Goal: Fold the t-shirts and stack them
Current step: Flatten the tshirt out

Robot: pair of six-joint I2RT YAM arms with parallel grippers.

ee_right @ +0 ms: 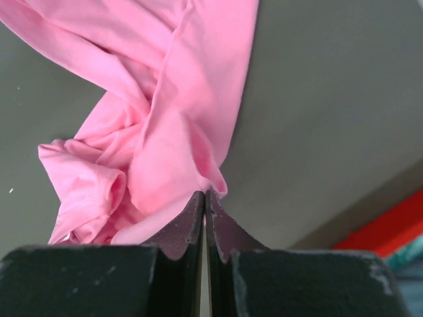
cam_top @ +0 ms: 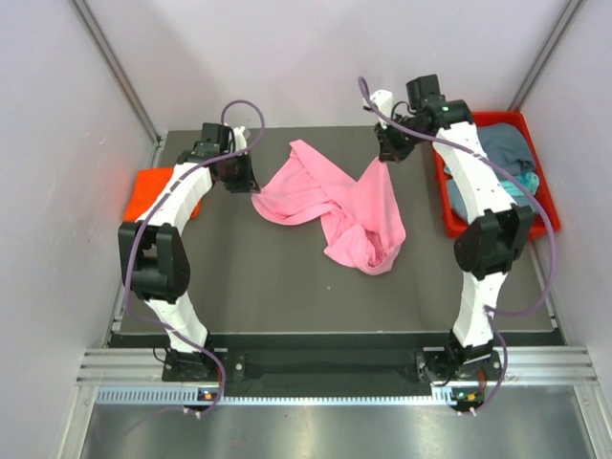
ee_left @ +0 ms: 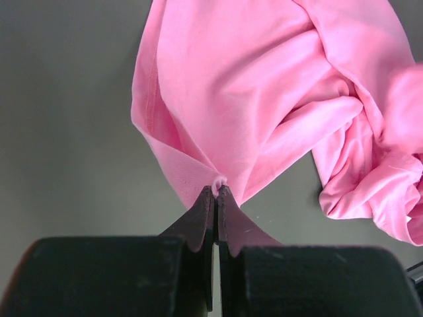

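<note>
Slip risk first: left hand [ee_left: 216,191] is clenched on only a small puckered nub of the pink t-shirt [ee_left: 264,99], pinched at its very fingertips. Right hand [ee_right: 205,195] is likewise clamped on a thin edge fold at its tips. Judgement: with so little cloth between the pads, outward tension as the hands spread could pull a corner free, and the shirt would fall in a heap. Second risk: the cloth between the hands is not flat. Just ahead of the right hand it twists and bunches into a rumpled lobe. Ahead of the left hand it fans out in broad soft folds, with a stitched band along its left edge. Laying it down still twisted would likely set a crease or leave it doubled. Which parts of the shirt are held cannot be told. Material: thin matte knit, limp, drapes without spring. Under it, table [cam_top: 287,287] is dark, smooth and dull. Farther off, outboard of the right hand, a rigid red tray [cam_top: 443,196] holds a crumpled grey-blue t-shirt [cam_top: 502,143] and a teal one [cam_top: 516,188]. Outboard of the left hand lies a bright orange t-shirt [cam_top: 151,191], partly hidden by the arm.
</note>
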